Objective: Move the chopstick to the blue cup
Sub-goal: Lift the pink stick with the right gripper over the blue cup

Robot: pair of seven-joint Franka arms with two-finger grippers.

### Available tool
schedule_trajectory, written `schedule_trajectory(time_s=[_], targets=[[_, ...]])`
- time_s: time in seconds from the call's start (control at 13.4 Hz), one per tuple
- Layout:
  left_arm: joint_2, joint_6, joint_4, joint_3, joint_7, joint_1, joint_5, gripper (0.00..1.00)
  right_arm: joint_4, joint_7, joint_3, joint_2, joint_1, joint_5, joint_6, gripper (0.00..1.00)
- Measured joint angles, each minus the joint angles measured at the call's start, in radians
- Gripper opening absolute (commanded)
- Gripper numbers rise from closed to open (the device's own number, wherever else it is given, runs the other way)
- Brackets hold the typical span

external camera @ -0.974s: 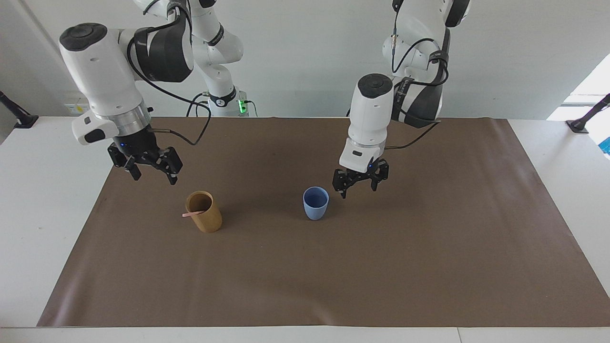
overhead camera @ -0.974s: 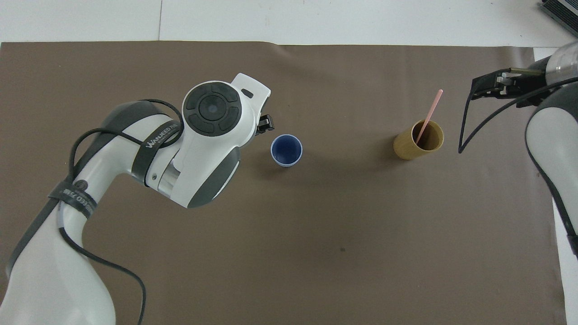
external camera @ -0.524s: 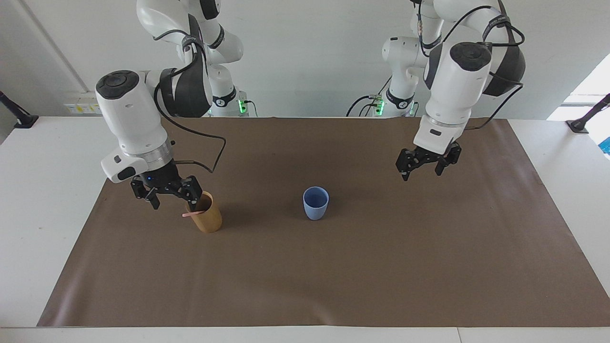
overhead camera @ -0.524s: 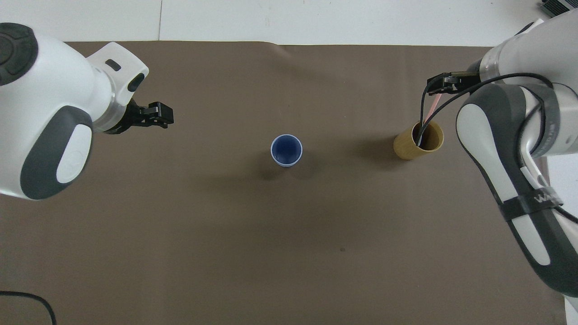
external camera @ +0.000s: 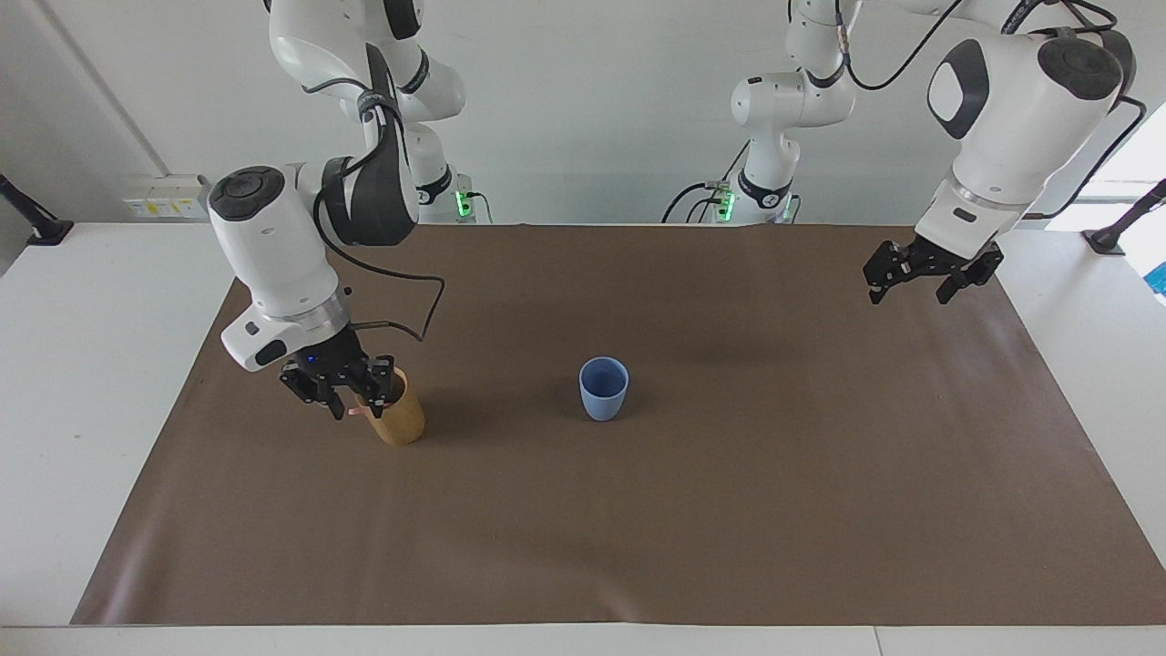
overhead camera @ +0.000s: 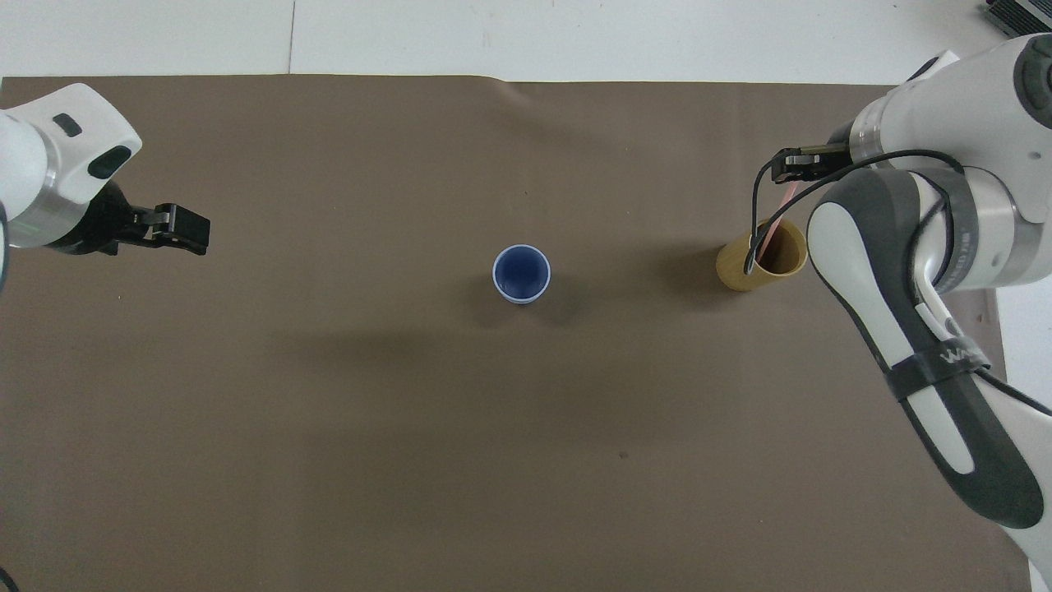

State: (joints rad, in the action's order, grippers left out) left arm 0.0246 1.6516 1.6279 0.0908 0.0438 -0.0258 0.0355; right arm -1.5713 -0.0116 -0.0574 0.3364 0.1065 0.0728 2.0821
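Observation:
The pink chopstick [external camera: 358, 412] leans in the tan cup [external camera: 398, 422], its top end sticking out toward the right arm's end of the table. My right gripper [external camera: 353, 401] is above the tan cup's rim, half open and closing, with its fingers on either side of the chopstick's top end. In the overhead view the right gripper [overhead camera: 799, 164] covers the top of the chopstick [overhead camera: 775, 218], which leans in the tan cup [overhead camera: 760, 265]. The blue cup [external camera: 603, 387] [overhead camera: 521, 274] stands upright and empty mid-mat. My left gripper [external camera: 922, 278] [overhead camera: 182, 230] is open and empty, raised over the left arm's end of the mat.
A brown mat [external camera: 692, 528] covers most of the white table [external camera: 82, 364]. The right arm's cable [external camera: 414, 319] hangs beside the tan cup.
My right gripper has come down from above the mat to the chopstick's top end at the tan cup. My left gripper has swung away from the blue cup to the left arm's end of the mat.

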Motion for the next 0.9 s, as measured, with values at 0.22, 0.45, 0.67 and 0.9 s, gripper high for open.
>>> schedule_trajectory(time_s=[0.22, 0.45, 0.67, 0.9], targets=[[-0.062, -0.059, 0.000, -0.001, 0.026, -0.021, -0.013, 1.00, -0.002, -0.018, 0.000, -0.006, -0.008, 0.004, -0.006, 0.00], [-0.066, -0.062, 0.000, 0.004, 0.026, -0.021, -0.031, 1.00, -0.001, -0.018, 0.000, -0.045, -0.008, 0.005, -0.006, 0.00], [-0.075, -0.112, -0.047, -0.005, 0.029, -0.027, -0.032, 1.00, 0.000, -0.018, 0.001, -0.123, -0.005, 0.005, -0.020, 0.00], [-0.093, -0.147, -0.057, -0.003, 0.033, -0.034, -0.034, 1.00, 0.000, -0.018, 0.002, -0.232, 0.003, 0.005, -0.070, 0.00]])
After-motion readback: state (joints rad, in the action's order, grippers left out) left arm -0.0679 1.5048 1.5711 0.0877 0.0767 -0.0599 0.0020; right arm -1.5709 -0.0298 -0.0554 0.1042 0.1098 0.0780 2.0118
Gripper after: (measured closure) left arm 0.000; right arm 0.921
